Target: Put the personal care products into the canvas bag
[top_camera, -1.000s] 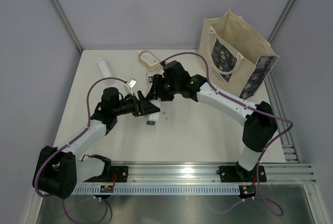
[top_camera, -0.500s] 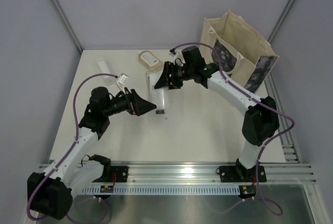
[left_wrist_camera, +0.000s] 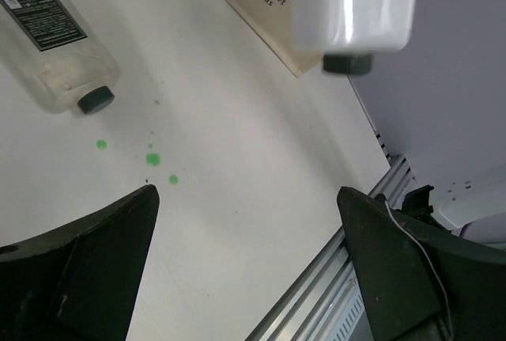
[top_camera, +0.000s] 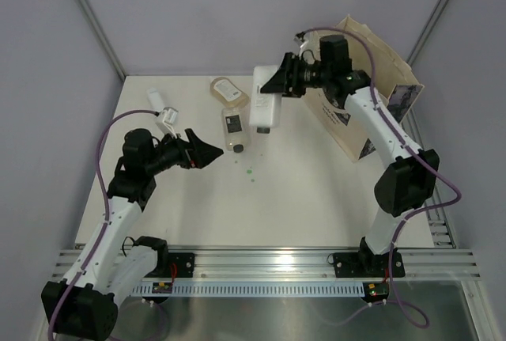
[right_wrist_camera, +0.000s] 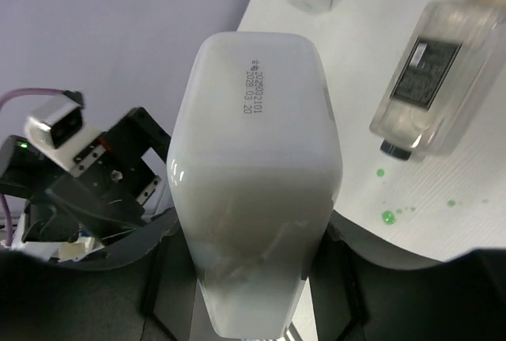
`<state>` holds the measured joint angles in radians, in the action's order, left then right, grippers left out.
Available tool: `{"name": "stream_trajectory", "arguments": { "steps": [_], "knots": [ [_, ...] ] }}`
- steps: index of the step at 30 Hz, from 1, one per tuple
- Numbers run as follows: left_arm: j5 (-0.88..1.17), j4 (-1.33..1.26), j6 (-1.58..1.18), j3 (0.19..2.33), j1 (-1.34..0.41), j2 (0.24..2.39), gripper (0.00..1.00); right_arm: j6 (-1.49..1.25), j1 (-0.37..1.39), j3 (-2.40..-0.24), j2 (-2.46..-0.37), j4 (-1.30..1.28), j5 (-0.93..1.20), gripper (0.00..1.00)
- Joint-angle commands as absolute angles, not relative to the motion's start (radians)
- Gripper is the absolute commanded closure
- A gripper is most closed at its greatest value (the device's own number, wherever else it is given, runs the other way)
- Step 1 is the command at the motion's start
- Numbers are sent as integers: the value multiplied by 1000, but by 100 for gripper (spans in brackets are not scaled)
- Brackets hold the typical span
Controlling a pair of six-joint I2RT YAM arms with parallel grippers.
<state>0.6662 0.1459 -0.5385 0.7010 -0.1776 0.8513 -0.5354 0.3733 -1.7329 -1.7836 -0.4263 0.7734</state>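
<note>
So the big change: the right gripper (top_camera: 269, 82) now has the black-capped bottle (top_camera: 266, 109) up in the air. It hangs cap-down with the fingers clamped on either side of its base, just beside the bag (top_camera: 391, 60) but not over the opening yet. A second ago both grippers were huddled together mid-table around that bottle, and half a second ago it was already well off the surface, so it's been a quick lift and swing toward the back right. My guess is it's one short carry from dropping in. Meanwhile the left gripper (top_camera: 202, 151) has backed off to the left side and hovers well above the table with its fingers spread wide, holding nothing. On the table (top_camera: 316, 198) there's another clear bottle (top_camera: 233, 129) lying flat, a beige pouch (top_camera: 228, 89) behind it and a white tube (top_camera: 158, 104) at the far left, so plenty left to pack. Also a few green spots (top_camera: 251, 173) on the surface near that lying bottle.
</note>
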Motion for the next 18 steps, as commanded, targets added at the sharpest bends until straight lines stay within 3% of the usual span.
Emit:
{"name": "stream_trajectory", "arguments": {
  "steps": [1,12,18],
  "knots": [
    [588,189,-508,718,-161,813,1,-476,275,-2004,-1700,-336,870,100],
    [469,184,-578,677,-140,808,1,-321,-153,-2388,-1836,-374,609,100],
    [479,156,-597,683,-137,864,1,-62,-176,-2430,-1920,-434,505,100]
  ]
}}
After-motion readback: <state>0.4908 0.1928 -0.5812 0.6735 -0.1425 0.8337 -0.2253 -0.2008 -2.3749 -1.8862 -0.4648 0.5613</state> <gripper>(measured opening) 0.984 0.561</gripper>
